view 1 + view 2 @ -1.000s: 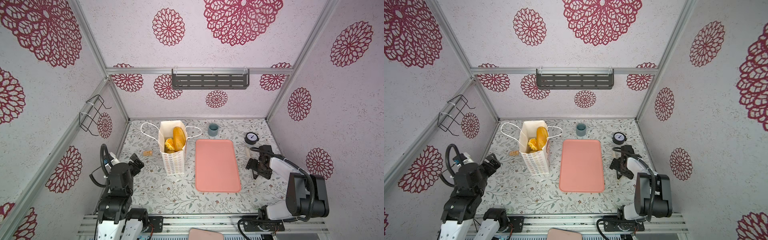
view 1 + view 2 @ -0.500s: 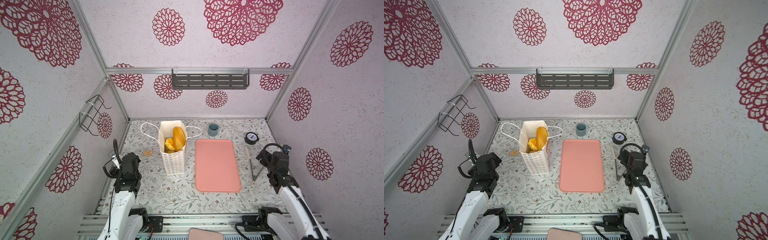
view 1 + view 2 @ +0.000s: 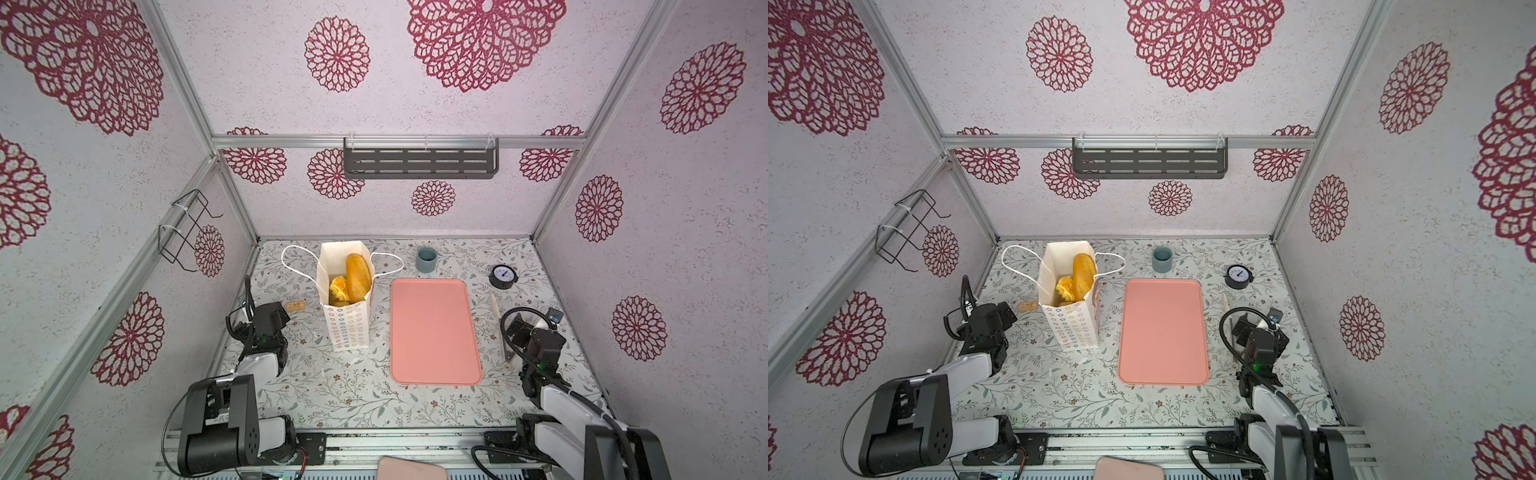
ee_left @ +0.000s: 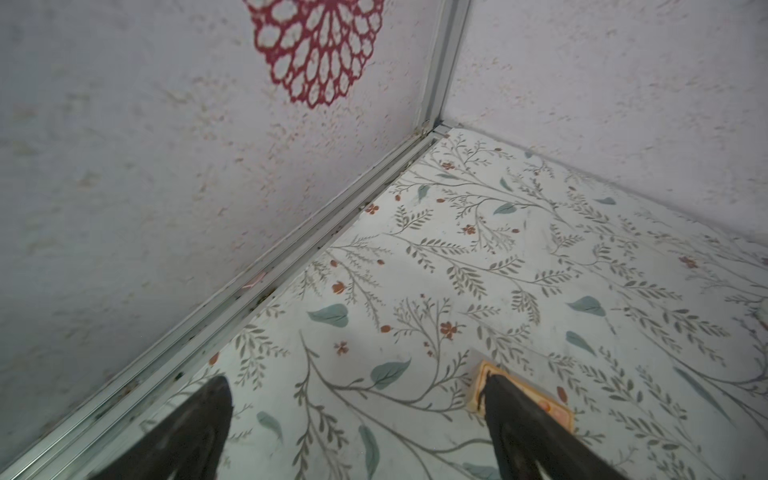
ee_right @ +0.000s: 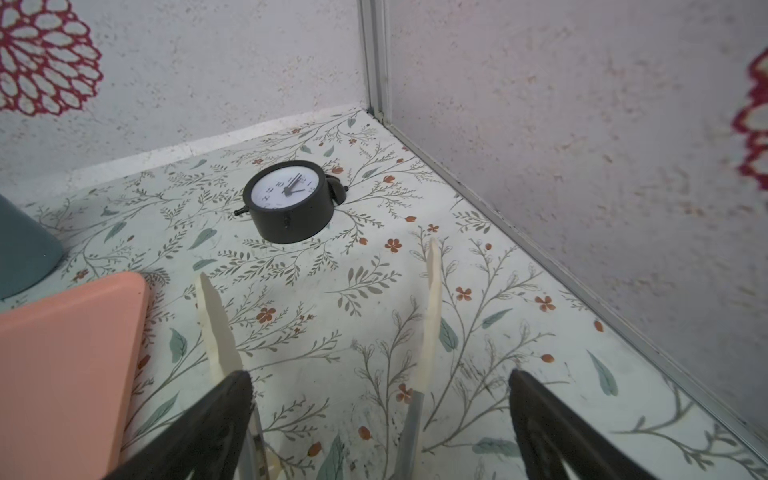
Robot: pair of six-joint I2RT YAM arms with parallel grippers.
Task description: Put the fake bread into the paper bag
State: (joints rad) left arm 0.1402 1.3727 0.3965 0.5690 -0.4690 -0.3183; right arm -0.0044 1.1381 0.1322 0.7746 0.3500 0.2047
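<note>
Over worktop (image 3: 332, 395), fake bread (image 3: 358, 272) already in paper bag (image 3: 349, 328); small tan piece (image 3: 296, 306) perhaps left outside. Wide open and empty: left hand (image 4: 355, 380), right hand (image 5: 380, 374).

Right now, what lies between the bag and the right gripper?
The pink tray, then the tongs near the right gripper; both top views show them right of the bag.

The bag (image 3: 349, 328) is matt white paper; bread (image 3: 358, 272) smooth, faintly glossy, plastic-looking; tray (image 3: 432, 328) smooth matt plastic; table (image 3: 353, 395) a smooth printed sheet; walls (image 3: 415, 216) rough and speckled; rails (image 3: 291, 142) bare brushed metal; rack (image 3: 183, 232) thin black wire; clock (image 5: 291, 220) matt black case, shiny face; cup (image 3: 427, 259) matt.
</note>
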